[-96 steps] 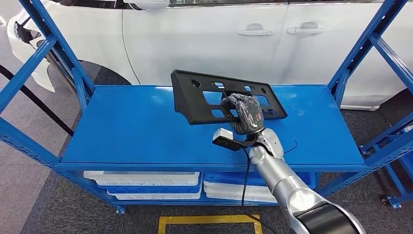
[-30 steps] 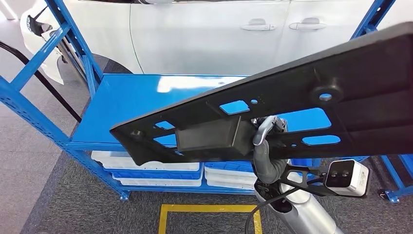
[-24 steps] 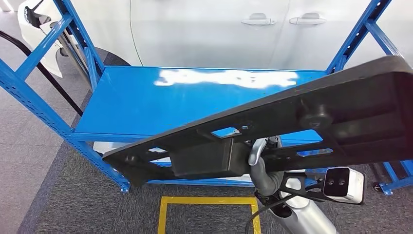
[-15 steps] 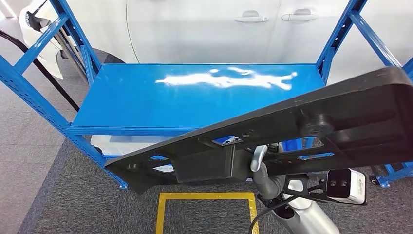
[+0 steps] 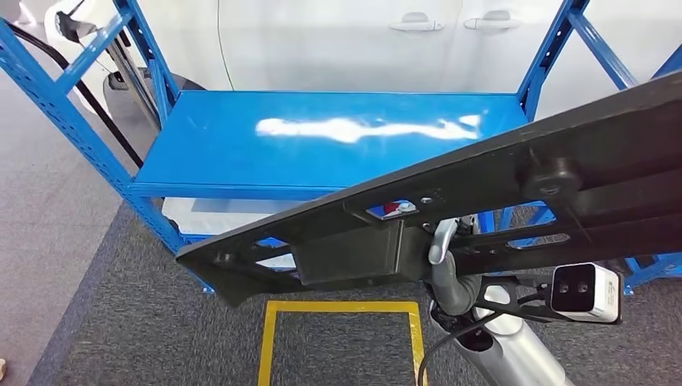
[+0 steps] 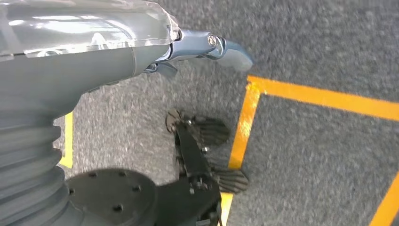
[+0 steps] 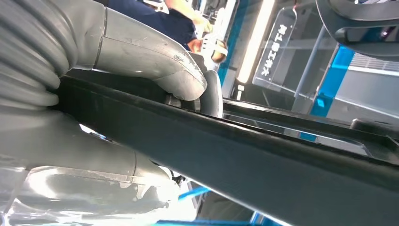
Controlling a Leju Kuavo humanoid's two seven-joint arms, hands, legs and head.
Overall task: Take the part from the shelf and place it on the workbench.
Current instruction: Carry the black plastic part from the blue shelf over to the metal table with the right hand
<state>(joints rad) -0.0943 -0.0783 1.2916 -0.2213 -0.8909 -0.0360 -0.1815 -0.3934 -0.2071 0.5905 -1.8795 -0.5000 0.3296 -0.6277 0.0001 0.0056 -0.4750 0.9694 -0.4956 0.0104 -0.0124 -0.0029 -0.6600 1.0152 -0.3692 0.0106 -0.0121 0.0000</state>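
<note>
**In front of the shelf, part lifted and carried away**

Across the middle of the head view, the black part [image 5: 482,201] runs from lower left to upper right, tilted, close under the camera. My right hand [image 5: 446,269] grips it from below, at lower centre of the frame; in the right wrist view the thumb [image 7: 155,56] hooks over the part's edge [image 7: 263,155], so the hold looks firm. The left hand [image 6: 207,47] hangs by my side over the carpet; fingers look loose with nothing in them, but I can't tell for sure.

What changed: three seconds back the part lay on the blue shelf [image 5: 241,153] with my hand on it. Now the shelf top, upper centre, is bare and has slid straight back in frame, so the body is backing straight off. Pick is done, I judge; the carry is under way and the workbench isn't in sight yet.

Around: white car [image 5: 338,40] behind the shelf, white trays [image 5: 201,213] on the lower level, yellow floor marking [image 5: 338,310] at bottom centre.

Risk: the long part blocks much of my view and its far end sits near the blue upright [image 5: 555,56] at upper right. Could clip it if I turn.
</note>
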